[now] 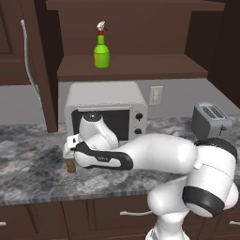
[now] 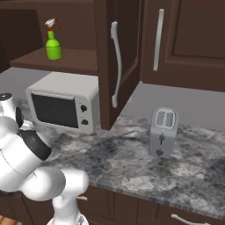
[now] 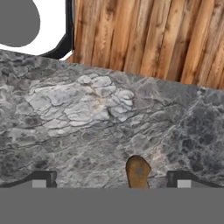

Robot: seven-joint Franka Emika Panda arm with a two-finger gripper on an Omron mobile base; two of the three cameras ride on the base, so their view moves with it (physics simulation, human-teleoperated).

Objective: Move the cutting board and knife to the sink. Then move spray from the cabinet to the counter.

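The left base view looked forward and down from behind the arm's left side, at middling range, over the counter (image 1: 33, 164) toward the microwave (image 1: 105, 112) and the open cabinet (image 1: 131, 68) shelf above it; the right base view faced the same stretch from behind the arm's right side, sharing the microwave (image 2: 66, 105), the toaster (image 2: 163, 132), the spray (image 2: 53, 40) on its shelf and the marbled worktop. The hand view sat very close above the counter (image 3: 87, 118), looking steeply down along the fingertips (image 3: 41, 179) toward the edge and the plank floor (image 3: 144, 35) beyond.

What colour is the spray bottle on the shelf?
Green spray bottle, with a red-and-white nozzle; clearest in the left base view.
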